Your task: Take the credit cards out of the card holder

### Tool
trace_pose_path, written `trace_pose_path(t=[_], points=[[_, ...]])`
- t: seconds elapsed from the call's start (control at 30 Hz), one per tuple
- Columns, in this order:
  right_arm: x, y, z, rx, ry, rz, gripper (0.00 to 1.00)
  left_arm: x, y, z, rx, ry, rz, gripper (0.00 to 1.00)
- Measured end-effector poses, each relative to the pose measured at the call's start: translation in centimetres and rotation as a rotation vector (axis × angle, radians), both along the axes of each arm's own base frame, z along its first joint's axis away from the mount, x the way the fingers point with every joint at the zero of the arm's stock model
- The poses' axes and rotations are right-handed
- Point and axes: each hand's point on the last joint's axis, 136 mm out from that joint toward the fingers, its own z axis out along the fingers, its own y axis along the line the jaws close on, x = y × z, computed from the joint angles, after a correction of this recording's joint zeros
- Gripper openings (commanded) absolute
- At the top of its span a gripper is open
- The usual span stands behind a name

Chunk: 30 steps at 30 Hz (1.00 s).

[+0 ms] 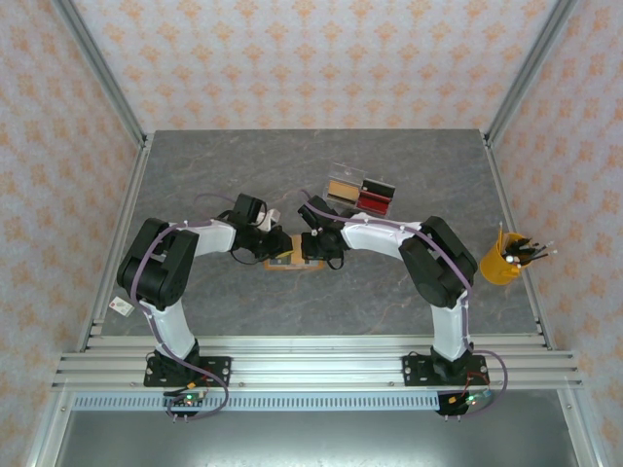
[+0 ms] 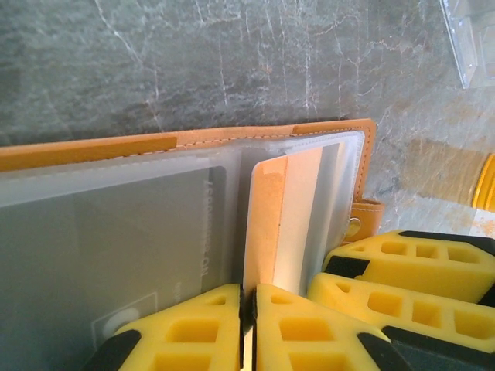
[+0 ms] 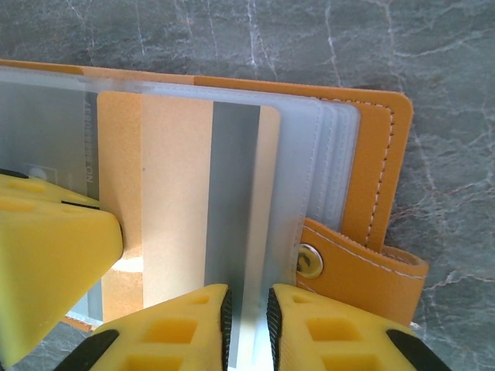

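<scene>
Closest up, left gripper: chunky yellow plastic fingers with square hollows and black trim, pressed nearly together on the thin edge of a card. Right gripper: a clear gap between its two fingers, open over that card's near edge at the grey stripe. Smooth, round-cornered, tinted orange by reflection; cannot tell whether bare or inside a sleeve. Underneath, holder lying open and flat on the table, about the middle, between the two grippers: orange, leather-grained, pale stitching, round metal snap on a tab, cloudy clear sleeves stacked like pages. One half running out of frame in both wrist views; print under the plastic too blurred to read. Surface grey, marble-veined, matte. Toward the far edge, clear hard case with tan, black and red blocks. By the right edge, yellow cup of pens, small and hard to make out from above.
</scene>
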Motion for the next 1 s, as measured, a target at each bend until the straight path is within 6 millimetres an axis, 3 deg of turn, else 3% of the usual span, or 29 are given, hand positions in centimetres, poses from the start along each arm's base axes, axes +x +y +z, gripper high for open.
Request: trace_pose_path(t=[0.3, 0.47, 0.83, 1.0], points=[[0.0, 0.0, 0.0, 0.0, 0.0, 0.0, 0.23, 0.0, 0.1, 0.4, -0.01, -0.015, -0.002, 0.0], [0.1, 0.1, 0.0, 0.005, -0.001, -0.008, 0.23, -0.2, 1.0, 1.2, 0.022, -0.047, 0.012, 0.0], [0.1, 0.2, 0.2, 0.032, -0.016, -0.019, 0.25, -0.9, 4.6, 5.2, 0.183, -0.161, 0.059, 0.0], [-0.3, -0.1, 2.0, 0.11, -0.04, -0.023, 0.39, -0.9, 5.4, 8.4, 0.198, -0.246, 0.094, 0.0]])
